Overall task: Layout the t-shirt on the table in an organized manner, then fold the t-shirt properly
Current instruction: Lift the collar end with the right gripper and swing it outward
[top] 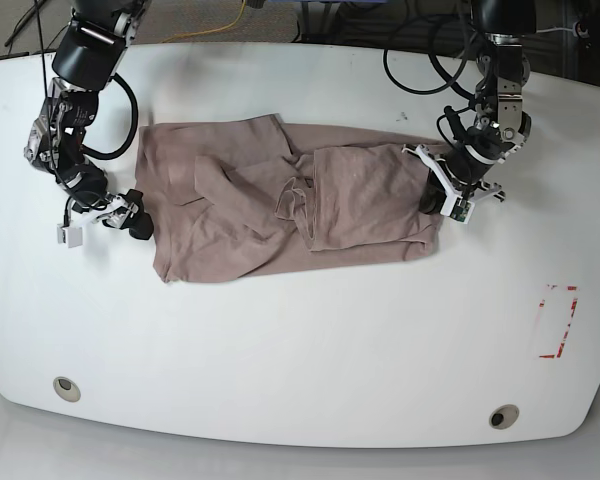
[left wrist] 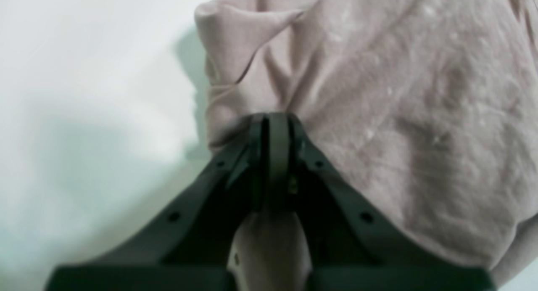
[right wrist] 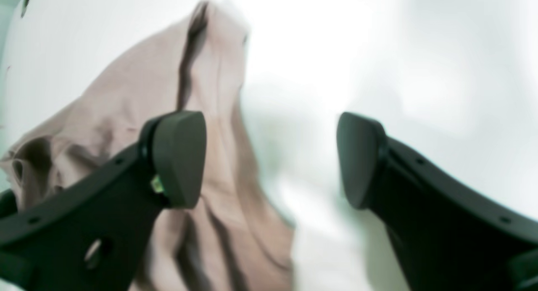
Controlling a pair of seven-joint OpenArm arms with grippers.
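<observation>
T-shirt (top: 290,210): mauve-brown, wrinkled, spread across the far half of the table (top: 300,340), sleeves bunched toward its middle. Left gripper (left wrist: 273,123): jaws pinched tight on the t-shirt's right edge. Right gripper (right wrist: 271,156): jaws wide, holding nothing, just beside the left edge. Table also bears 2 grommet holes (top: 67,388) and 1 red tape rectangle (top: 558,322), near right.

The left gripper (left wrist: 275,118) sits at 3 o'clock in the base view. Its jaws are pressed together and clamp a fold of the t-shirt (top: 290,205). The left arm descends from 1 o'clock, wrist bent toward centre. The right gripper (right wrist: 271,158) sits at 9 o'clock, jaws spread wide, with nothing between the pads (right wrist: 180,156). The right arm descends from 11 o'clock and bends inward at the wrist.
</observation>
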